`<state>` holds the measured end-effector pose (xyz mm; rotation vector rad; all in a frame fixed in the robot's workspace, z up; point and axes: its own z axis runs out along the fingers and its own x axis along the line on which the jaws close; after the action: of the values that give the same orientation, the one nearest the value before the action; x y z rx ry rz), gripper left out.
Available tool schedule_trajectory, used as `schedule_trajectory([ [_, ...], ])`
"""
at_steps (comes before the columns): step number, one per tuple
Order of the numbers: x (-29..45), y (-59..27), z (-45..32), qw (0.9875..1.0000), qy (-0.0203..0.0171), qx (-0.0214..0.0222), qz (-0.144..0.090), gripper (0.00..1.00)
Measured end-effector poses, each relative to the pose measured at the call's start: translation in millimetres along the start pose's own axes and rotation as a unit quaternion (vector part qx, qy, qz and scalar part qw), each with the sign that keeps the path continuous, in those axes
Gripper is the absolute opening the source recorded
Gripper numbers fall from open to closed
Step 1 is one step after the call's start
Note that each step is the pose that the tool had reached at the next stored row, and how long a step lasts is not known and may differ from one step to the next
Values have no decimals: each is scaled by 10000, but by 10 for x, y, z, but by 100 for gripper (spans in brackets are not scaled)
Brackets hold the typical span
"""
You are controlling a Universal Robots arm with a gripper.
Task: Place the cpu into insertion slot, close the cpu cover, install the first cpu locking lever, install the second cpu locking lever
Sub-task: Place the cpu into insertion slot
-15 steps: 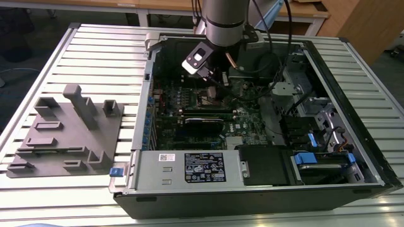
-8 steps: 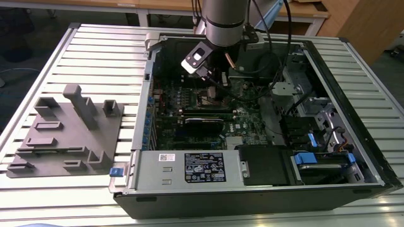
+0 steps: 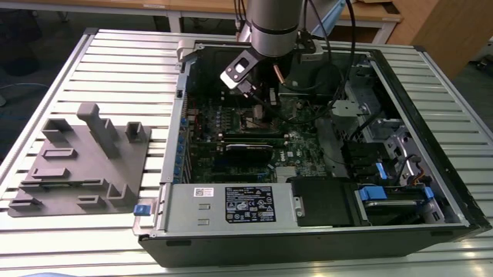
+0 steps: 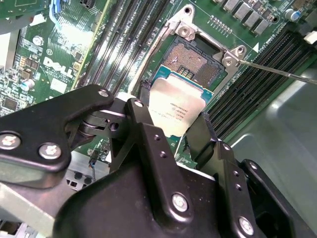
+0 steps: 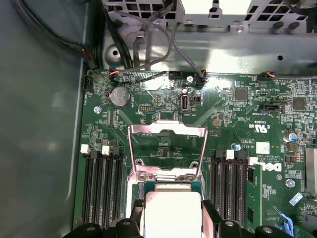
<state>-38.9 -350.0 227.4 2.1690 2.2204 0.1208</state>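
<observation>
Big picture first: a slatted metal table (image 3: pixel 115 69), an open computer case (image 3: pixel 324 245) lying on its side on it, and the arm (image 3: pixel 273 26) reaching in from above over the green motherboard (image 3: pixel 231 153).

In the second wrist view the gripper (image 4: pixel 173 113) has its two black fingers (image 4: pixel 200 136) drawn in part-way, pinching the cpu (image 4: pixel 173 99) by opposite edges, silvery lid up. The chip hangs over the near part of the insertion slot (image 4: pixel 195 62), with the dark contact field bare beyond it. Is it touching the socket or just above it? Hard to say from here.

In the first wrist view the cpu cover (image 5: pixel 167 130) stands swung open behind the socket, out of the chip's way. A thin metal rod (image 4: pixel 277 69) runs off beside the socket, probably a locking lever.

The danger is the contacts. The chip looks offset toward the gripper, not square over the socket. If it lands skewed or corner-first, it could ride up on the rim or bend pins. That narrow edge grip could also let it slip and fall crooked.

As for pose, the arm stands steep, near vertical, wrist pointing down into the case.
</observation>
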Motion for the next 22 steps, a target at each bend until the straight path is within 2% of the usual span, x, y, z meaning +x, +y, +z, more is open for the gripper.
schedule_trajectory([
  [11, 0, -11, 0, 10000, -2, 1, 3, 54],
  [15, 1, -11, 1, 10000, 0, 95, 6, 54],
  [16, 0, -12, 1, 9999, 0, 107, 6, 54],
  [22, 1, -11, 1, 9999, 1, 123, 7, 54],
])
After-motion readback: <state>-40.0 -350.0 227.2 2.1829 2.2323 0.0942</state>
